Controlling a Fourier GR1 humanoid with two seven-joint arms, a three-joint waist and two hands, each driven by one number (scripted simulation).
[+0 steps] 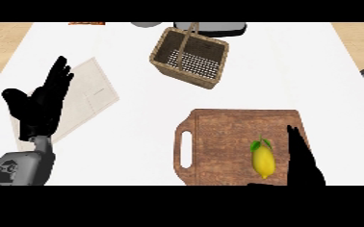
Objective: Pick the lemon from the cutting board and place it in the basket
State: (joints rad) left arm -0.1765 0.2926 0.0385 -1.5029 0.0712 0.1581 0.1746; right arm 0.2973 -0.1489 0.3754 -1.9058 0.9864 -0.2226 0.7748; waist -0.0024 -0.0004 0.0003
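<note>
Lemon (264, 161) is lying lengthwise on the right part of the cutting board (220, 130), leaf end pointing away from the robot, close to the board's near edge.

Right hand (304, 166) is standing just beside the lemon on its right side. The fingers are straight and together and are holding nothing. A thin strip of board is showing between hand and fruit, so no contact is read.

Judgement: the step in hand is the approach to the grasp, and the pick is not yet made.
- The lemon is rounded and likely to roll sideways if nudged.
- The hand should be wrapping across the lemon's short axis, thumb on the left flank and fingers on the right, rather than pushing from one side.
- Lifting well above the board before travelling seems wise.

Basket (181, 74) is sitting well apart, up and to the left of the board, turned at an angle. Its handle (186, 43) is arching over the opening. This handle is the main obstacle, so the release should be coming down to one side of it.

Bare counter (284, 67) is lying between board and basket. Left hand (44, 98) is resting open at the left edge, over a pale sheet (96, 89), out of the path. Grey objects (224, 28) are sitting behind the basket.
</note>
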